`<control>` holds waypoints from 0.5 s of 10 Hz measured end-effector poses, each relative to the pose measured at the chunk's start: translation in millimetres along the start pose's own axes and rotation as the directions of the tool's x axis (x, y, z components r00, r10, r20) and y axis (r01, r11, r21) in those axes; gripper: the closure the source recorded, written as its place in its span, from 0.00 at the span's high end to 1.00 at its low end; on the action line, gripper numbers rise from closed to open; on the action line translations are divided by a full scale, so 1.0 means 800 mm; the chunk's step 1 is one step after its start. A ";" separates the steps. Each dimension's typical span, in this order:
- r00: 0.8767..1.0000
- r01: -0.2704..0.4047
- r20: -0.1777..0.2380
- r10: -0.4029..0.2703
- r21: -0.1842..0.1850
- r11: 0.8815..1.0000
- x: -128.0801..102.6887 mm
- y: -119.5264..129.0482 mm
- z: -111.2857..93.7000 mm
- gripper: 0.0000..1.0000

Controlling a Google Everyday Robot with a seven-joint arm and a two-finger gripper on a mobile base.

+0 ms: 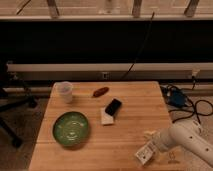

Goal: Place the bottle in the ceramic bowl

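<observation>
The green ceramic bowl [71, 129] sits empty on the left front part of the wooden table [135, 100]. My gripper [148, 150] is at the end of the white arm [185, 140], low over the table's front right corner. A small whitish thing with dark print, which looks like the bottle [144, 154], lies right at the gripper's tip. How the gripper stands on it does not show. The gripper is far to the right of the bowl.
A translucent plastic cup [65, 91] stands at the back left. A reddish-brown oblong item [100, 91] lies at the back middle. A black item [113, 106] rests beside a white one [106, 119] mid-table. Cables and a blue object [176, 97] lie on the floor to the right.
</observation>
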 end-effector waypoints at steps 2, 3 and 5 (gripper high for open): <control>1.000 0.000 -0.001 0.000 -0.003 1.000 0.000 0.001 -0.001 0.43; 1.000 -0.002 0.000 0.002 -0.002 1.000 0.001 0.002 -0.002 0.33; 1.000 -0.003 -0.001 0.003 0.001 1.000 0.001 0.001 -0.005 0.14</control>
